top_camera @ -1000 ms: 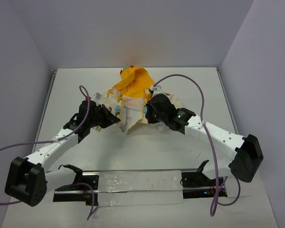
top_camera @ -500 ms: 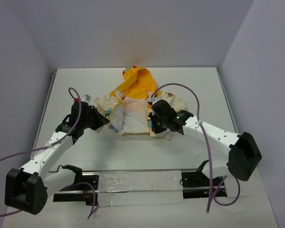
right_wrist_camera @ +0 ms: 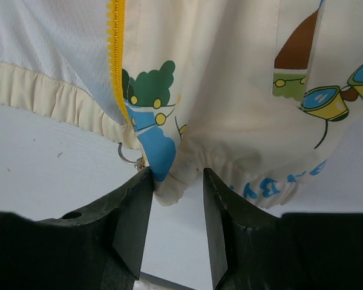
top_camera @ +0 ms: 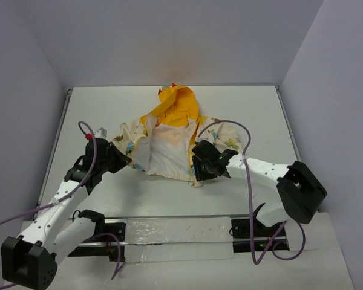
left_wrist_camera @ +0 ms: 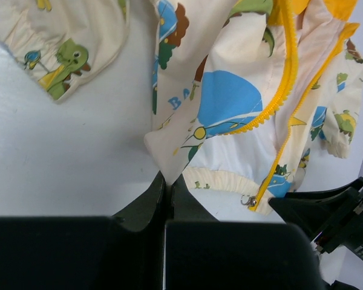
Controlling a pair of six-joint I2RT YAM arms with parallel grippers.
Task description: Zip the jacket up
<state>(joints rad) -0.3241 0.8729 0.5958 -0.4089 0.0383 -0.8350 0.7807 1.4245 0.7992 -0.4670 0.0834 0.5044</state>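
Both arms have drawn back toward the bottom of the overhead frame and apart from each other, and the jacket, bunched up a moment earlier, now lies spread open with its pale inner panel facing up. It sits in the upper middle of the table, and its yellow-orange hood points to the top of the frame. The left gripper is at the lower left corner of the garment. In its own wrist view the jaws are clenched together with the gathered hem corner pinched at their tips, and a printed cuff lies apart in the upper left of that view. The right gripper, which had been clamped on the fabric, has released. Its two dark fingers now stand apart, and a fold of the cream hem hangs loosely between them, with a gap showing on the right side of the fold. Just beside the fold, toward the left of that view, a small metal ring hangs at the foot of the yellow zip teeth. The two front edges are well apart and the zip is not joined.
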